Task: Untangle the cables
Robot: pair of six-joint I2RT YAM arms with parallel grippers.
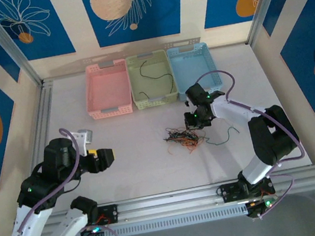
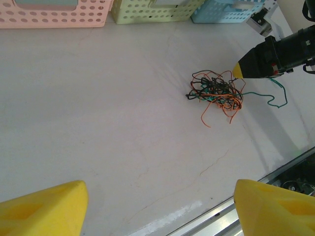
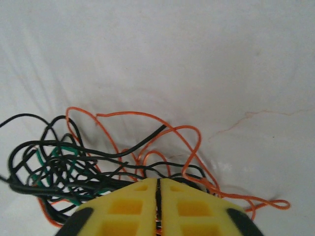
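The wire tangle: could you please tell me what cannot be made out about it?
Right wrist view: the shut right hand covers the tangle's near strands, so any pinch is hidden.
Top view: its strands are too thin to trace.
Left wrist view: the right hand's tip hides the strands beneath it.

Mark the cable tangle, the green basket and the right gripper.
cable tangle point(image 2: 216, 92): left wrist view, middle of the knot.
green basket point(image 1: 156, 100): top external view, its near wall.
right gripper point(image 3: 158, 185): right wrist view, seam between the shut yellow fingertips.
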